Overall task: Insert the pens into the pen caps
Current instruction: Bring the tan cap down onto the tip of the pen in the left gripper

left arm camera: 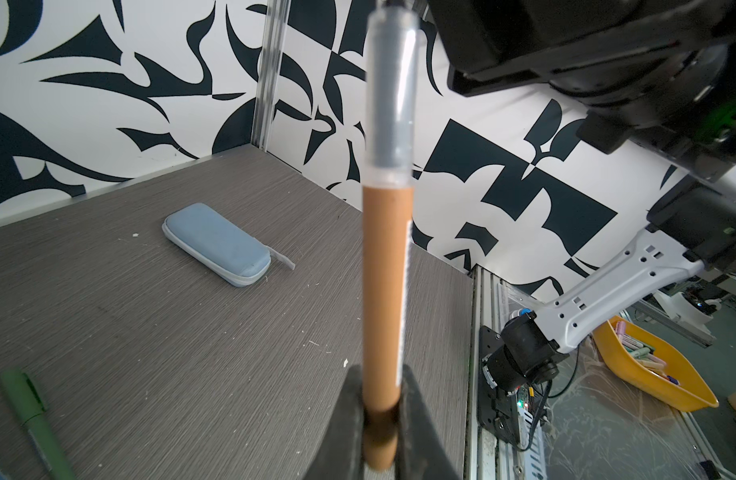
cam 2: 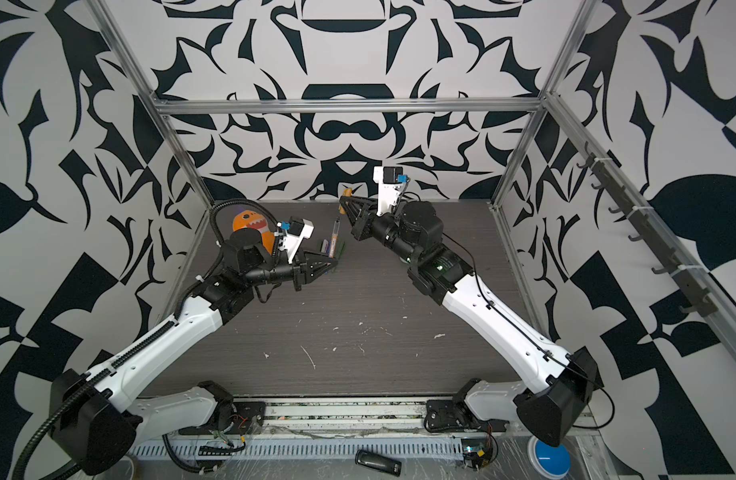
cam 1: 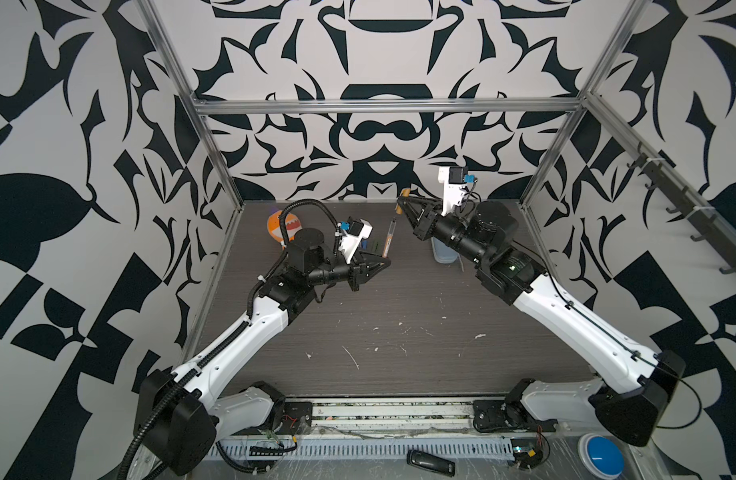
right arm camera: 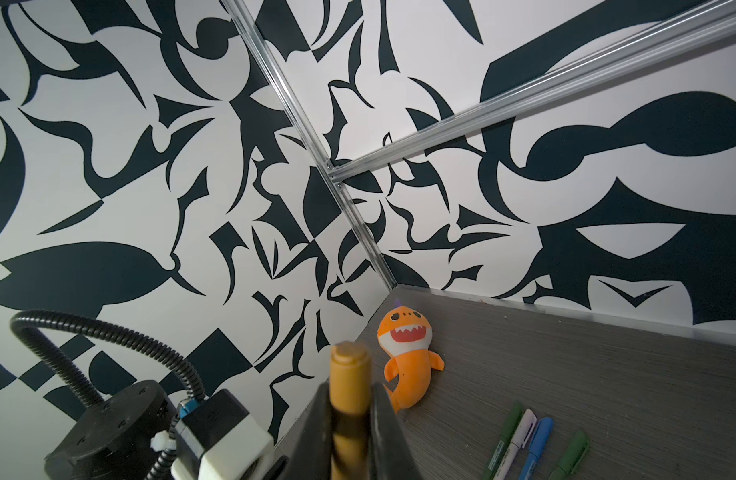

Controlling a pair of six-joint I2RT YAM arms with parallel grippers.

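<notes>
Left pincer (cam 1: 387, 262) is clamping the orange-brown pen (cam 1: 389, 239) tip-up, left of centre; right pincer (cam 1: 400, 204), raised near the far wall, is gripping the orange-brown cap (cam 1: 405, 192) near that tip, open table (cam 1: 399, 299) stretching nearer.

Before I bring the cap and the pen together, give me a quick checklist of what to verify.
1. Left hand shut on the orange-brown pen: ok.
2. Right hand shut on the orange-brown cap: ok.
3. Pen and cap colours match: ok.
4. Pen tip lined up with the cap's opening: cannot tell.
5. Four other pens lying on the table, below the raised pen: ok.
6. Pale blue case apart from both hands: ok.
</notes>
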